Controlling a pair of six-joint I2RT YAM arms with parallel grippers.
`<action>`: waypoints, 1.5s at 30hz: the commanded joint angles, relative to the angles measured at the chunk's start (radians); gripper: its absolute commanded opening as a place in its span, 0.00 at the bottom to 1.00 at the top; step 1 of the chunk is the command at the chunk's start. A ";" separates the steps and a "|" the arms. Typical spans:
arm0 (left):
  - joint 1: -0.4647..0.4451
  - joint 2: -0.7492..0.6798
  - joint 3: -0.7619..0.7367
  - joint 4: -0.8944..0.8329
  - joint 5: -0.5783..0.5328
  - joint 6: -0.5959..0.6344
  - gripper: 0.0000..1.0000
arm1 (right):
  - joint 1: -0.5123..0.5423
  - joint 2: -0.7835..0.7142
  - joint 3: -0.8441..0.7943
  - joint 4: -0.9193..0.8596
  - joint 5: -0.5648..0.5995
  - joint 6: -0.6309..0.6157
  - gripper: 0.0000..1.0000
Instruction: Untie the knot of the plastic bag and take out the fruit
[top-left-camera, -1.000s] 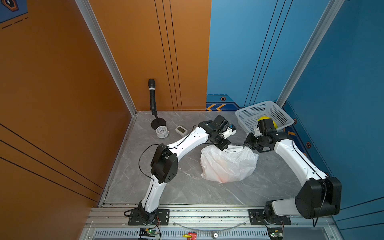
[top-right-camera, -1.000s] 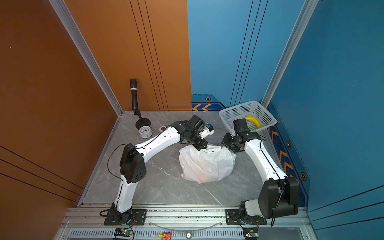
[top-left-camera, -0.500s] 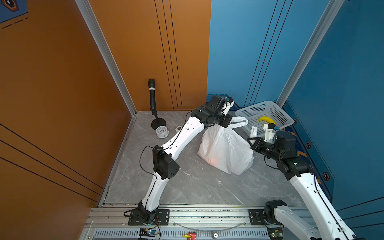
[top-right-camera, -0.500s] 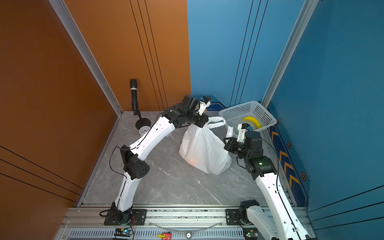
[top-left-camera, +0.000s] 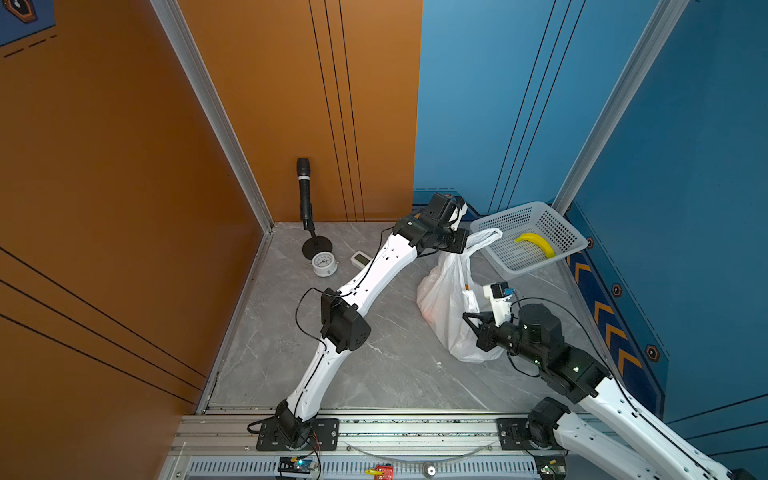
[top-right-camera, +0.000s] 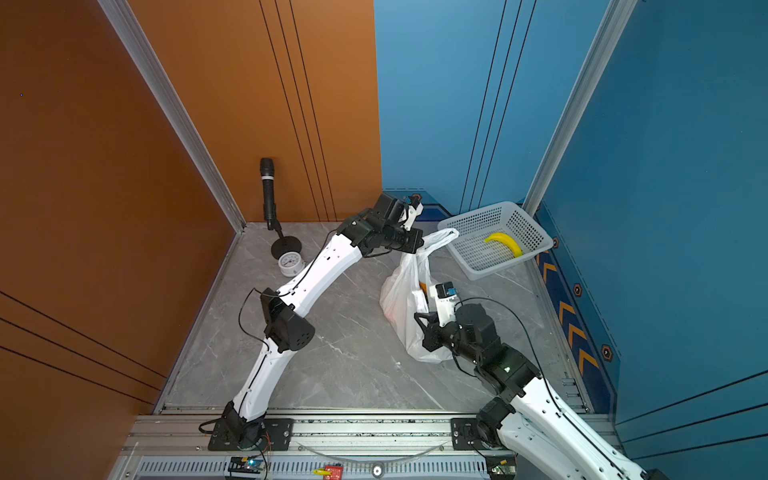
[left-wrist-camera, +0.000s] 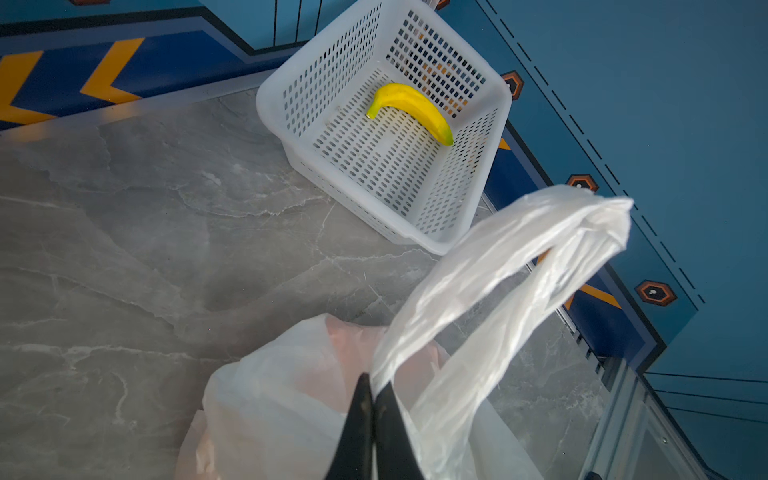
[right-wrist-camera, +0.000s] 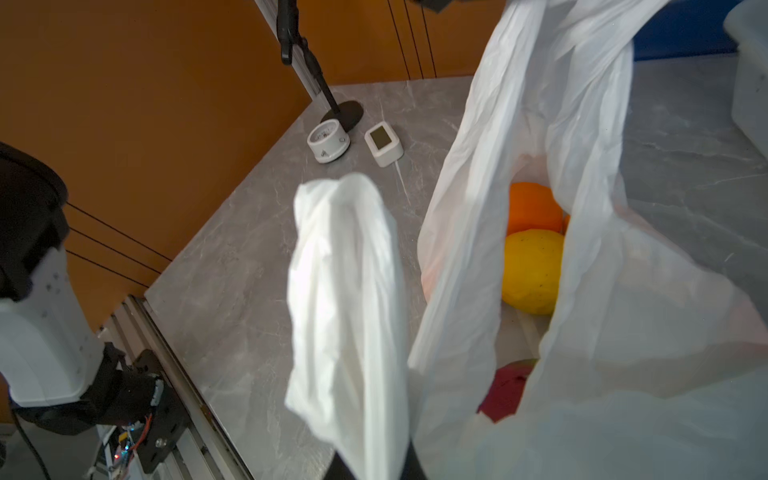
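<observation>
The white plastic bag (top-left-camera: 446, 299) (top-right-camera: 401, 291) stands pulled tall on the grey floor, its mouth stretched open. My left gripper (top-left-camera: 464, 246) (left-wrist-camera: 372, 392) is shut on one handle loop (left-wrist-camera: 519, 257) and holds it up near the basket. My right gripper (top-left-camera: 471, 318) (right-wrist-camera: 376, 465) is shut on the other handle loop (right-wrist-camera: 345, 291), nearer the front. The knot is out of view; the two loops stand apart. Through the opening, the right wrist view shows fruit: an orange (right-wrist-camera: 534, 208), a yellow round one (right-wrist-camera: 534, 270) and a pink dragon fruit (right-wrist-camera: 505, 390).
A white perforated basket (top-left-camera: 536, 266) with a yellow banana (top-left-camera: 536, 243) sits at the back right, close to the raised handle. A microphone on a stand (top-left-camera: 304, 195), a round dial (top-left-camera: 324, 264) and a small white device (top-left-camera: 360, 258) stand at the back left. Walls enclose three sides.
The bag lay slumped with both grippers at its top. The left gripper has lifted one handle up and back; the right arm has drawn the other handle toward the front, opening the bag.
</observation>
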 joint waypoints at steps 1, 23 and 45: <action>0.061 -0.019 -0.027 0.099 -0.059 -0.020 0.00 | 0.093 0.058 -0.052 -0.072 0.033 -0.027 0.14; 0.006 -0.377 -0.431 0.135 -0.102 -0.073 0.66 | -0.201 0.087 0.490 -0.263 -0.064 0.144 1.00; -0.101 -0.498 -0.778 0.225 -0.124 -0.296 0.61 | -0.488 0.544 0.535 -0.389 -0.142 0.243 0.76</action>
